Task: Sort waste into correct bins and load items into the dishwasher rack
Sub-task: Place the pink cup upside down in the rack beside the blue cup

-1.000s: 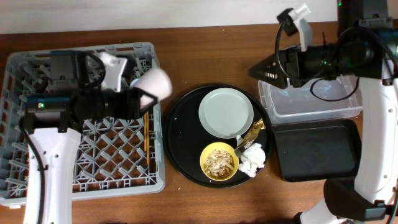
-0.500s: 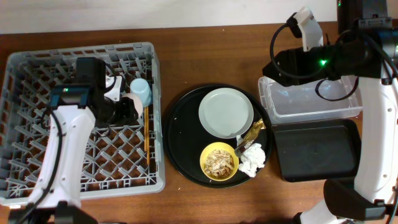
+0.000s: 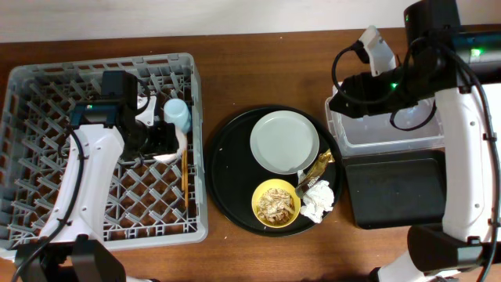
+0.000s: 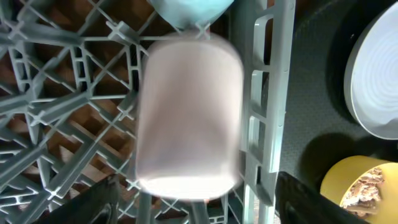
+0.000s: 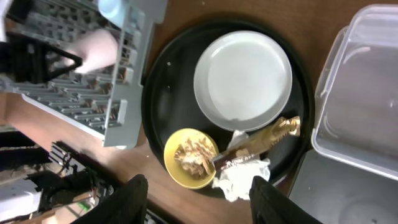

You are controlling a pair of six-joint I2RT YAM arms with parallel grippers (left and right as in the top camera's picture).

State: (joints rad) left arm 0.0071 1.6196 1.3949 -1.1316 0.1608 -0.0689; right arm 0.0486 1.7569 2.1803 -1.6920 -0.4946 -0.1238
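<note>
My left gripper [image 3: 163,139] is open inside the grey dishwasher rack [image 3: 102,63]. The pink cup [image 4: 189,118] lies blurred on the rack's pegs between the spread fingers [image 4: 194,210], just below the blue cup [image 3: 178,114]. The chopsticks [image 3: 185,174] lie along the rack's right side. My right gripper [image 3: 338,92] is open and empty, high over the table [image 5: 198,184]. The pale plate [image 3: 284,142], the yellow bowl [image 3: 264,213] with food scraps [image 3: 275,201], the white napkin [image 3: 317,200] and the gold-brown wrapper [image 3: 318,167] sit on the round black tray [image 3: 231,168].
The clear tub [image 3: 391,129] stands at the right, with the shallow black rectangular tray [image 3: 399,188] in front of it. The rack's right wall [image 4: 264,124] separates the cups from the round tray.
My left gripper came down from above the rack's right edge into the rack and let go of the pink cup. The right arm came lower and turned over the tub.
</note>
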